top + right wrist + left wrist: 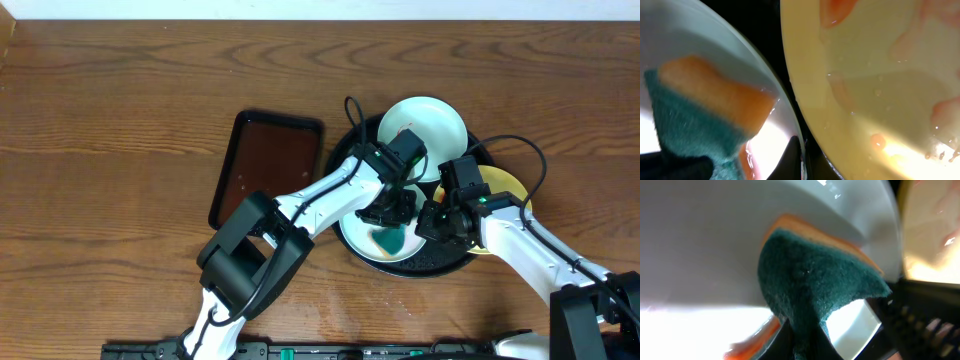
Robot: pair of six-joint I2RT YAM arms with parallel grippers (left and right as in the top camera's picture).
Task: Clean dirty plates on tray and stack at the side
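A dark-brown rectangular tray (265, 165) lies at the left, just beside the large round black tray (445, 258) carrying all three plates. There the left gripper (392, 212), clamped on a green-and-orange scouring sponge (815, 280), presses it to the near mint-white round plate (356, 236). The right gripper (438, 222), jaws together, sits at that plate's rim; whether it pins it I cannot tell. Rightmost lies the red-smeared yellow plate (505, 185). Unpinned, the scrubbed plate could skid into it.

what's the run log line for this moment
left gripper: shut on sponge, on near white plate | right gripper: shut, by that plate's rim | yellow plate: red-orange smears
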